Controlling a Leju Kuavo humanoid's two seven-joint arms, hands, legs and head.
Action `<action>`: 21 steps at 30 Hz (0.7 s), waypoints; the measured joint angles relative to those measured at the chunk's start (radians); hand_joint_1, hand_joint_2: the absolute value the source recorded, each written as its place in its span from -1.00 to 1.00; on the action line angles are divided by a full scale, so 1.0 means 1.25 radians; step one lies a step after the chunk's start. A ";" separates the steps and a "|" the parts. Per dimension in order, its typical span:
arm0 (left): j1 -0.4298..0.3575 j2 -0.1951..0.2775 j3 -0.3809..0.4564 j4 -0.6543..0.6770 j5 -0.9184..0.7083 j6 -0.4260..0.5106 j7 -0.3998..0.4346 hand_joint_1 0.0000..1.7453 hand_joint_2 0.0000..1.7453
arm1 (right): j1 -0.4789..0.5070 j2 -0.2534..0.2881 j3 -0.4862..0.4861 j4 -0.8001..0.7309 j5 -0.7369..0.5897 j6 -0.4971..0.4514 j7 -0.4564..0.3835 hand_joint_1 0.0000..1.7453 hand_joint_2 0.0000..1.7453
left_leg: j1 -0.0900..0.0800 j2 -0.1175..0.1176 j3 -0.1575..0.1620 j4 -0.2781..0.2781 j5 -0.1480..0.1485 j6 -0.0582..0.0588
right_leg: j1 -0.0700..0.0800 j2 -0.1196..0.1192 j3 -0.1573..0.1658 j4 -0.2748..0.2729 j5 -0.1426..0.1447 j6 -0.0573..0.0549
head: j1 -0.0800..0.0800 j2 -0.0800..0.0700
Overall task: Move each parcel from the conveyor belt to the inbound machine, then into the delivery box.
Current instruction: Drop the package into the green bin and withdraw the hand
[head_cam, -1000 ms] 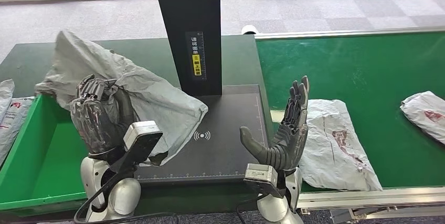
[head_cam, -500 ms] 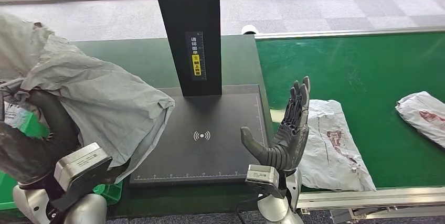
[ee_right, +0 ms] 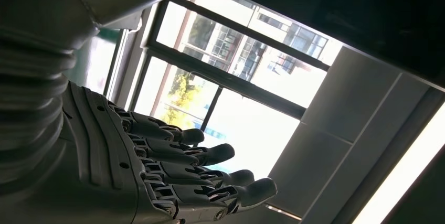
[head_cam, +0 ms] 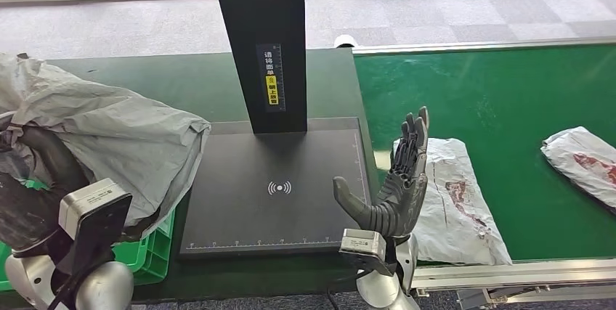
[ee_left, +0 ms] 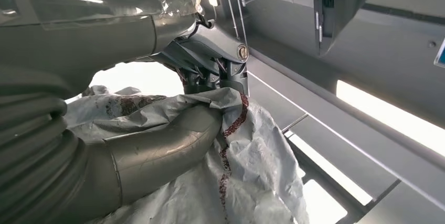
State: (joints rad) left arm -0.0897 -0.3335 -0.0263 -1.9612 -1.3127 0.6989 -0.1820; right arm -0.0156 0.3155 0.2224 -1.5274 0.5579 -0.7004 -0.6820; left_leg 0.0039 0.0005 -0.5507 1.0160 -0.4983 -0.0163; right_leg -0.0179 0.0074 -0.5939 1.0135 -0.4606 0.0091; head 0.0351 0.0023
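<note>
Our left hand [head_cam: 33, 179] grips a crumpled grey parcel [head_cam: 109, 143] over the green box [head_cam: 156, 252] at the near left, clear of the black scanner pad [head_cam: 276, 186] under its tall black post [head_cam: 261, 41]; in the left wrist view the thumb and fingers pinch the bag's wrinkled plastic. We judge this parcel past the machine and due for its drop into the box. Our right hand [head_cam: 396, 179] stands upright beside the pad's right edge, fingers straight and apart, holding nothing. On the green belt [head_cam: 494, 92] two parcels wait: a white one [head_cam: 454, 201] just beside that hand, and another [head_cam: 581, 161] near the far right edge. Both have the whole route left.
</note>
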 joint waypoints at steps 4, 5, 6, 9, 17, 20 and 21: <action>0.000 0.000 0.057 0.051 0.013 0.000 0.000 1.00 1.00 | 0.004 0.000 0.000 0.000 -0.008 0.000 -0.009 -1.00 1.00 | 0.000 0.000 0.000 0.000 0.000 0.000 | 0.000 0.000 0.000 0.000 0.000 0.000 | 0.000 0.000; 0.000 -0.001 0.074 0.064 0.023 0.000 -0.009 1.00 1.00 | 0.005 0.000 0.000 0.000 -0.009 0.000 -0.011 -1.00 1.00 | 0.000 0.000 0.000 0.000 0.000 0.000 | 0.000 0.000 0.000 0.000 0.000 0.000 | 0.000 0.000; 0.000 -0.001 0.091 0.078 0.037 0.000 -0.023 1.00 1.00 | 0.006 0.000 0.000 0.000 -0.009 0.000 -0.013 -1.00 1.00 | 0.000 0.000 0.000 0.000 0.000 0.000 | 0.000 0.000 0.000 0.000 0.000 0.000 | 0.000 0.000; -0.003 -0.001 0.151 0.122 0.077 0.000 -0.071 1.00 1.00 | 0.008 0.000 0.000 -0.001 -0.010 0.000 -0.013 -1.00 1.00 | 0.000 0.000 0.000 0.000 0.000 0.000 | 0.000 0.000 0.000 0.000 0.000 0.000 | 0.000 0.000; -0.015 -0.003 0.236 0.218 0.058 0.000 -0.060 1.00 1.00 | 0.010 0.000 0.000 -0.001 -0.011 0.000 -0.013 -1.00 1.00 | 0.000 0.000 0.000 0.000 0.000 0.000 | 0.000 0.000 0.000 0.000 0.000 0.000 | 0.000 0.000; -0.016 -0.003 0.244 0.233 0.050 0.000 -0.048 1.00 1.00 | 0.010 0.000 0.000 0.000 -0.013 0.000 -0.013 -1.00 1.00 | 0.000 0.000 0.000 0.000 0.000 0.000 | 0.000 0.000 0.000 0.000 0.000 0.000 | 0.000 0.000; -0.016 -0.003 0.246 0.238 0.048 0.000 -0.045 1.00 1.00 | 0.010 0.000 0.000 0.000 -0.014 0.000 -0.013 -1.00 1.00 | 0.000 0.000 -0.001 0.000 0.000 0.000 | 0.000 0.000 0.000 0.000 0.000 0.000 | 0.000 0.000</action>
State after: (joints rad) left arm -0.1093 -0.3376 0.2809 -1.6631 -1.2527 0.6991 -0.2378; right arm -0.0036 0.3154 0.2220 -1.5275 0.5404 -0.7004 -0.6986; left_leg 0.0039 0.0004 -0.5514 1.0160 -0.4983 -0.0162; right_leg -0.0179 0.0074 -0.5940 1.0135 -0.4606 0.0091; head 0.0351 0.0023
